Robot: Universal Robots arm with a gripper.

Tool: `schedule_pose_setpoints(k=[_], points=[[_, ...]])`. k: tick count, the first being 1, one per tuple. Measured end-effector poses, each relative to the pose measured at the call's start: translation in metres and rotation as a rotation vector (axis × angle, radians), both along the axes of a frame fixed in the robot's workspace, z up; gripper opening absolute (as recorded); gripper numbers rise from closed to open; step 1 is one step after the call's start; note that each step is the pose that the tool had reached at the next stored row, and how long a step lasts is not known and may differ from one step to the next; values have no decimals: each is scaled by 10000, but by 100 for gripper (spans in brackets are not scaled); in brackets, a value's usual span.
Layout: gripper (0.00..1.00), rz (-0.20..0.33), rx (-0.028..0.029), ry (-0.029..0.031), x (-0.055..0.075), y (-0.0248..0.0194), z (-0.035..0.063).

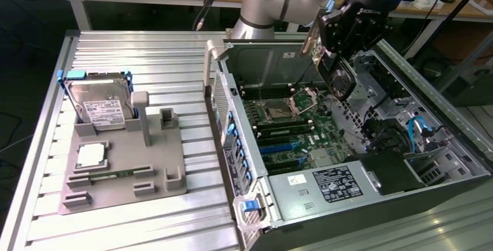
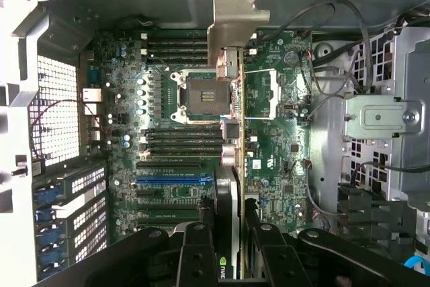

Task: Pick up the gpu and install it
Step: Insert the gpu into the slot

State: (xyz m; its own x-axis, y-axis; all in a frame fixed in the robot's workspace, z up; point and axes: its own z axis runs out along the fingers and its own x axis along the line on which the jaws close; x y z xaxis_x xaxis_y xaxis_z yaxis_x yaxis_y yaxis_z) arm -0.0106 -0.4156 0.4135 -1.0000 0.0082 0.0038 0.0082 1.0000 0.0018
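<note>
**Gpu gripped above the open case**

The gpu [image 1: 341, 81] is clamped between the fingers of the gripper [image 1: 336, 60] and is held edge-on over the open computer case [image 1: 431, 164], on the exterior view's right. In the wrist view the gripper [image 2: 232, 236] is seen closed narrowly on the thin card, one dark finger [image 2: 196, 253] pressed to each face. The gpu [image 2: 232, 166] is carried above the motherboard [image 2: 282, 99], apart from it and not seated in any slot, and it is just to one side of the processor socket [image 2: 201, 92]. Its silvery bracket [image 2: 238, 15] is turned towards the far wall of the case. On the exterior view's left, a grey holder [image 1: 158, 173] is set on the ribbed metal table [image 1: 146, 46]; the hard drive [image 1: 99, 105] is stood in its far end, and the green memory stick [image 1: 115, 174] is laid nearer.
</note>
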Motion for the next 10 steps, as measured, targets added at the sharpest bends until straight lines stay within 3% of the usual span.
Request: schedule_pose_setpoints(k=[2, 10], points=[[27, 172, 0, -1, 0, 0, 0], [27, 1805, 0, 0, 0, 0, -15]])
